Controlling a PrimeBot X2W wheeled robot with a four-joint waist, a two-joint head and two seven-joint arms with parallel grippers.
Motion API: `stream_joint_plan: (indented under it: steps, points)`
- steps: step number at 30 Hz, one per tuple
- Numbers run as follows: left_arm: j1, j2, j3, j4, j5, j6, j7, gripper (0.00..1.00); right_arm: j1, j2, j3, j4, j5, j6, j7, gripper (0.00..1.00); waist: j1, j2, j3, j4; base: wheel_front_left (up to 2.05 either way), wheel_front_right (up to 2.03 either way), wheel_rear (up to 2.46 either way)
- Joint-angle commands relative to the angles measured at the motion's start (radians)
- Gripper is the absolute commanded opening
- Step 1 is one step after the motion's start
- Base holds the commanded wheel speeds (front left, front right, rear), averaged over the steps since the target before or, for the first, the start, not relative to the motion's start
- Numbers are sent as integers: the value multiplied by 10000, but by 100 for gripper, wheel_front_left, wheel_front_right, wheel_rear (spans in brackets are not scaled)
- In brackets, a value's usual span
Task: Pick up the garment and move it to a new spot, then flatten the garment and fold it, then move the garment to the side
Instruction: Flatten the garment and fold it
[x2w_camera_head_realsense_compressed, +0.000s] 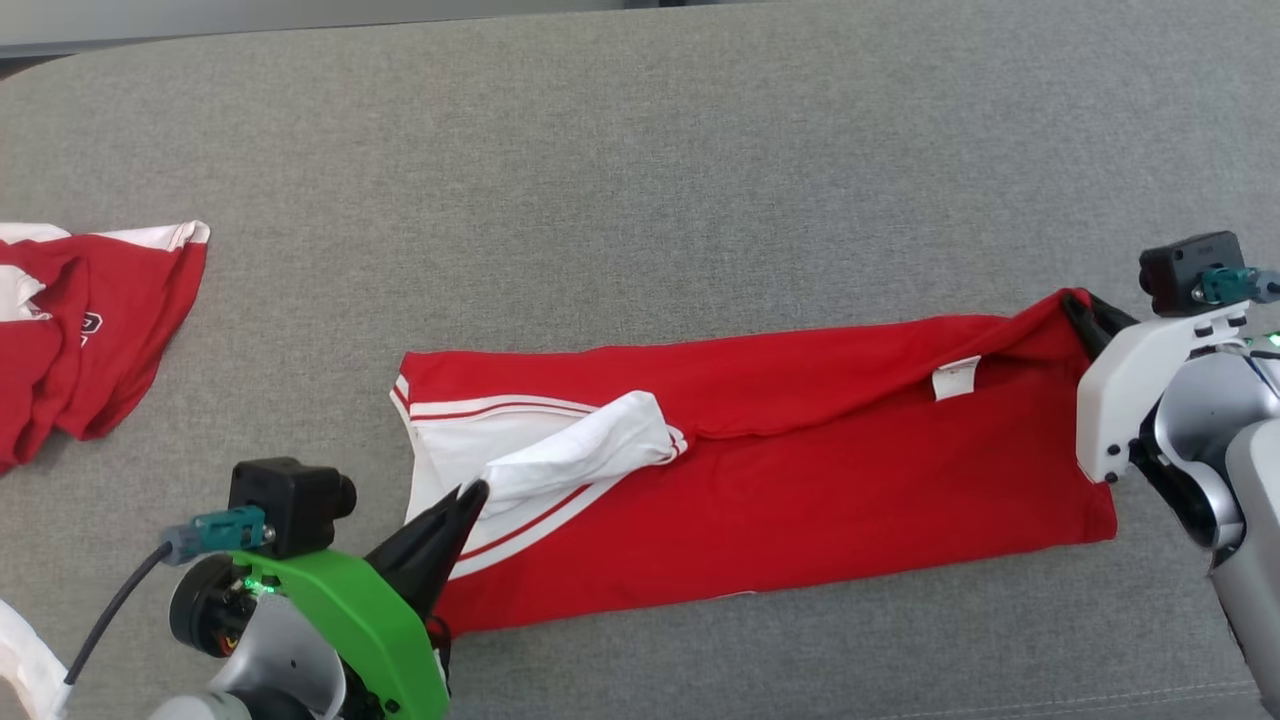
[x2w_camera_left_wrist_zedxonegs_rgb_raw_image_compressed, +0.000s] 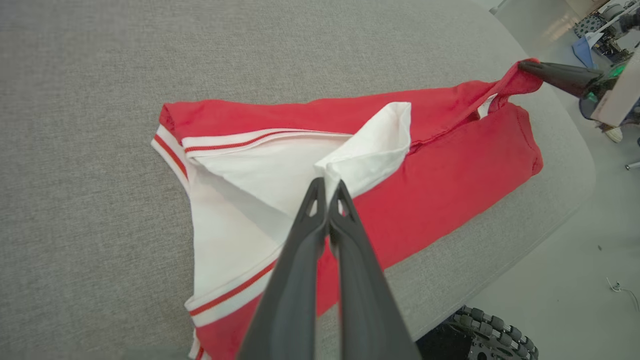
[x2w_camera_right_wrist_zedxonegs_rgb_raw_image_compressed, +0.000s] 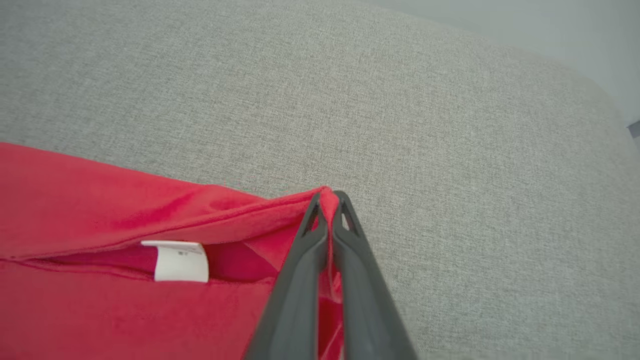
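1. Head view: the garment (x2w_camera_head_realsense_compressed: 800, 480) lies stretched in a long band on the grey cushion (x2w_camera_head_realsense_compressed: 640, 150)
2. My left gripper (x2w_camera_head_realsense_compressed: 476, 490) pinches its white sleeve (x2w_camera_head_realsense_compressed: 590, 445); my right gripper (x2w_camera_head_realsense_compressed: 1076, 302) pinches a red corner (x2w_camera_right_wrist_zedxonegs_rgb_raw_image_compressed: 327, 197)
3. Folding looks half done; moving aside remains

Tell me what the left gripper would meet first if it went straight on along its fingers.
The white sleeve: the left gripper is shut on its folded edge, so more sleeve lies right ahead, then probably the garment's red body, though depth is unclear.
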Motion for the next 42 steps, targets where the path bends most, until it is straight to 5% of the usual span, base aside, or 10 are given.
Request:
stream_joint_plan:
  steps: [1, 21, 22, 23, 24, 25, 42]
  points:
    - [181, -85, 1, 120, -86, 15, -121, 0, 253, 30, -101, -166, -38, -18, 57, 0, 0, -1, -8, -36, 0, 0, 0]
    - [779, 329, 124, 735, -181, 144, -68, 0, 1624, -78, -154, -824, 245, -18, 1504, 3, 0, -1, -308, -185, 0, 0, 0]
    - [759, 328, 99, 787, -120, 166, -87, 8, 1646, -79, -187, -831, 269, -18, 1517, 27, 0, -1, -326, -190, 0, 0, 0]
    - [766, 344, 62, 846, -51, 173, -114, 37, 1646, -47, -279, -862, 288, -18, 1417, 82, 0, -1, -354, -205, 0, 0, 0]
    - [775, 350, 44, 864, -10, 170, -156, 93, 1661, -5, -362, -890, 246, -18, 1359, 100, 0, -1, -378, -216, 0, 0, 0]
    - [823, 310, 61, 906, 2, 231, -212, 100, 1720, 38, -451, -917, 166, -18, 1292, 100, 0, -1, -412, -226, 0, 0, 0]
    - [385, -619, 286, 1668, 1512, 841, -2942, 100, 2757, 657, -2088, -2027, 147, -18, 1931, 100, 0, -1, -1285, -132, 0, 0, 0]
